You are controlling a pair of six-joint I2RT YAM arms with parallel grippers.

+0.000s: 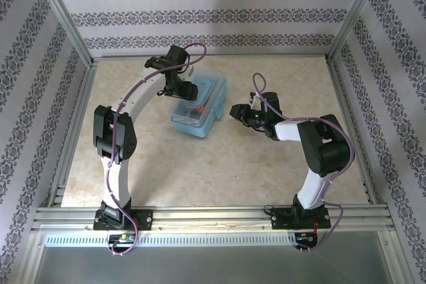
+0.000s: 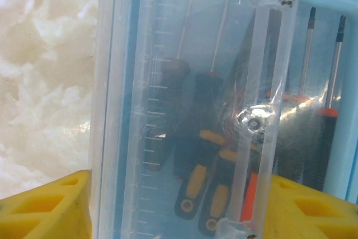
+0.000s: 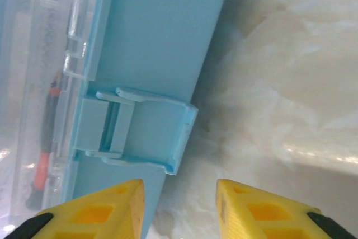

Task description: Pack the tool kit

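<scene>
The tool kit (image 1: 200, 116) is a light blue box with a clear lid, lying in the middle of the table. My left gripper (image 1: 188, 91) is on its left side. In the left wrist view the clear lid (image 2: 140, 82) fills the gap between the yellow fingers (image 2: 50, 208), and my left gripper (image 2: 182, 188) is shut on it. Black and yellow screwdrivers (image 2: 193, 177) lie under the lid. My right gripper (image 1: 234, 111) hovers at the box's right side. It stands open (image 3: 179, 205), with the blue latch (image 3: 142, 132) just ahead of its gap and nothing between the fingers.
The tabletop (image 1: 266, 164) is pale and marble-patterned, fenced by aluminium rails (image 1: 213, 214) and patterned walls. Bare table (image 3: 279, 82) lies to the right of the box. A red-handled tool (image 3: 47, 138) shows through the lid.
</scene>
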